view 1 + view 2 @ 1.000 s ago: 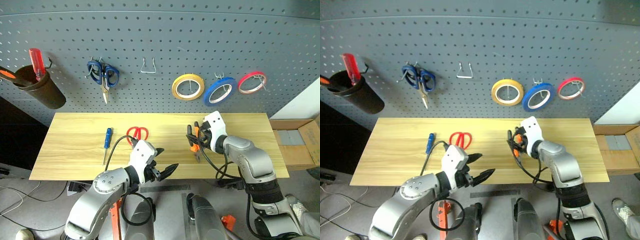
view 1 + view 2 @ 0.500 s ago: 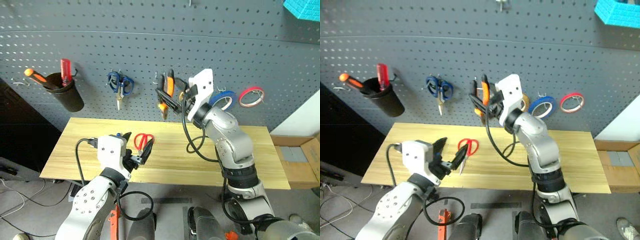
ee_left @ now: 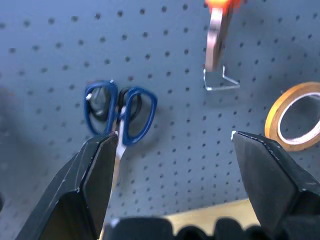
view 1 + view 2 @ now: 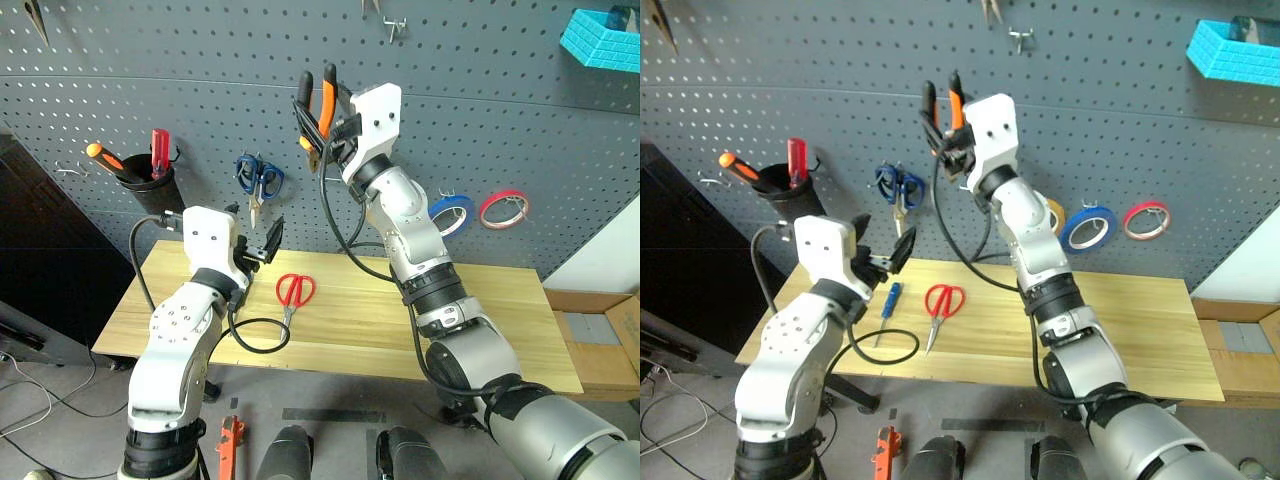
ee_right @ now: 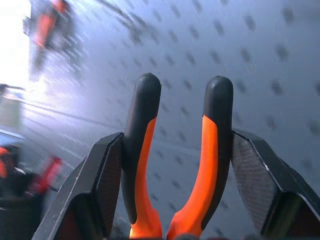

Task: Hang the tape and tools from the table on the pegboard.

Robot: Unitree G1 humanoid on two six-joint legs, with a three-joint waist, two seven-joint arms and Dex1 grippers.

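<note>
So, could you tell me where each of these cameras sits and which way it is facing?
Left and right eye views: on the head, facing the pegboard and table, both arms showing.
Left wrist view: on the left arm, facing the board between the open left gripper, with blue scissors, yellow tape and a wire hook.
Right wrist view: on the right arm, facing the board; right gripper clamps the pliers.
Shared: the head views also show the pliers and blue scissors.

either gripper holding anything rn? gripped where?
Right gripper holds the pliers by both handles, between its fingers. Left gripper is open, holding nothing.
</note>
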